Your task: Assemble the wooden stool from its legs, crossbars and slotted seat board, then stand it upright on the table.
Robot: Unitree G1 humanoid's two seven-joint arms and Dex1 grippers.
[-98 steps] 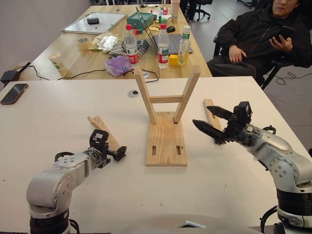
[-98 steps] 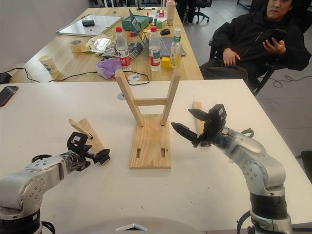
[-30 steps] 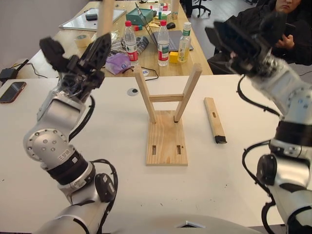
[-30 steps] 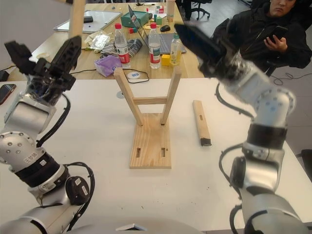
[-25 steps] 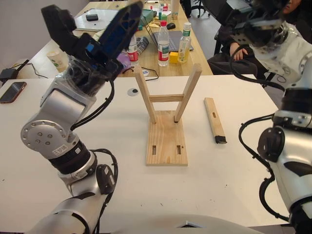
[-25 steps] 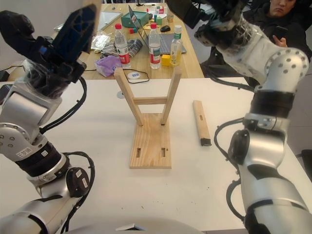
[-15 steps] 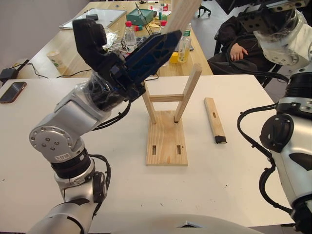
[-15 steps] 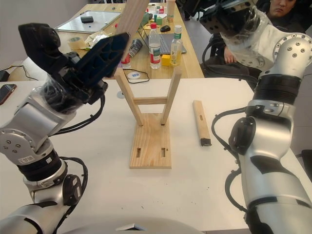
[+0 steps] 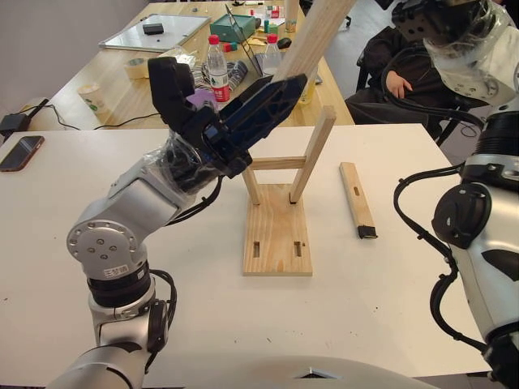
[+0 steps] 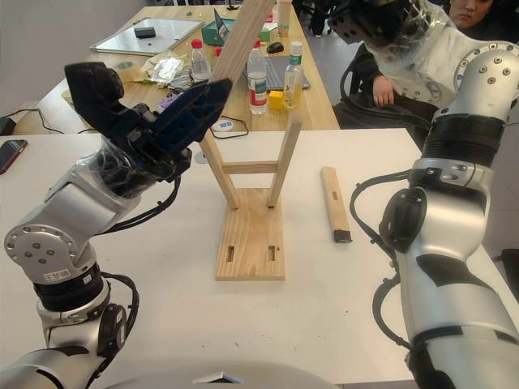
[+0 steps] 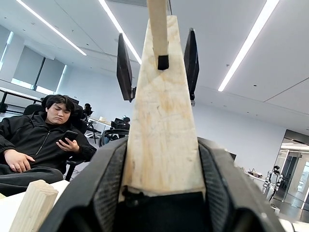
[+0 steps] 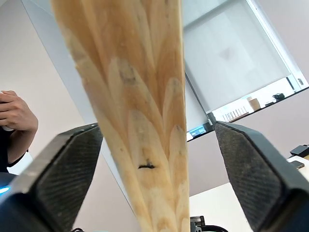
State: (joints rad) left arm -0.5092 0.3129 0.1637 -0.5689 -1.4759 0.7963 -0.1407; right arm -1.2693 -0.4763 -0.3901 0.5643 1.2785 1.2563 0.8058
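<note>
The slotted seat board (image 9: 277,239) lies flat on the white table, with two legs (image 9: 313,152) and a crossbar (image 9: 277,164) standing up from its far end. My left gripper (image 9: 268,101) is raised above and left of that frame, shut on a wooden leg (image 9: 318,32) that slants up past the top of the view. In the left wrist view the leg (image 11: 161,125) sits clamped between the fingers. My right gripper (image 12: 157,130) is high at the back right, open, its fingers standing on either side of the raised leg (image 12: 140,96). Another loose leg (image 9: 358,198) lies right of the board.
Behind the white table stands a wooden table (image 9: 138,101) with bottles (image 9: 217,61), a laptop, tape and a cup. A phone (image 9: 23,154) lies at the white table's left edge. A seated person is at the back right. Bare tabletop (image 9: 340,300) extends in front of the board.
The left gripper was low on the table, the right one well above it; the left one has lifted a leg and swung it right, over the standing frame. The right gripper has risen, leaving the other leg on the table.
</note>
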